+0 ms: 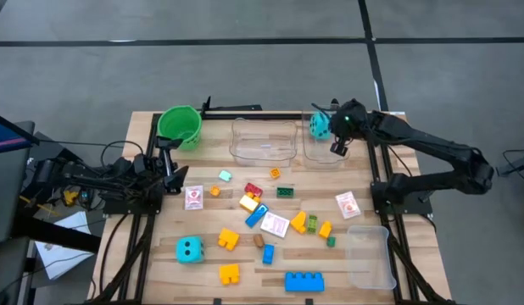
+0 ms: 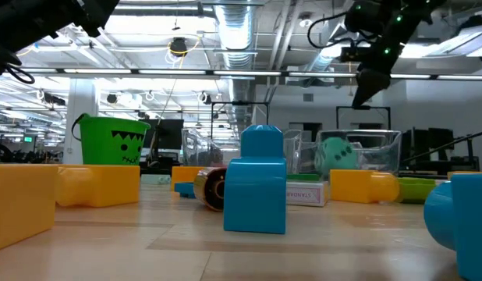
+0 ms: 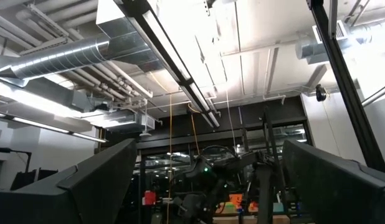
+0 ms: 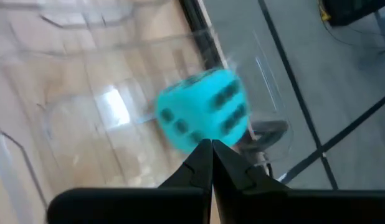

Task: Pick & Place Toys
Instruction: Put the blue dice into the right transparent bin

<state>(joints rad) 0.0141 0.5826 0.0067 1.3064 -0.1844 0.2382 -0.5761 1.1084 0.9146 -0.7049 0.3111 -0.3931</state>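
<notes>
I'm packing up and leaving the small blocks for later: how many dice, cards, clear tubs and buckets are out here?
Dice: 2
Cards: 3
Clear tubs: 3
Bucket: 1
Total: 9

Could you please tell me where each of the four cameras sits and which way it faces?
High view: overhead, looking down at table, both arms.
Low view: tabletop height, facing the room; right arm above.
Left wrist view: aimed at the ceiling; open left gripper.
Right wrist view: above clear tub; shut right gripper.
Shared: cyan die.
</notes>
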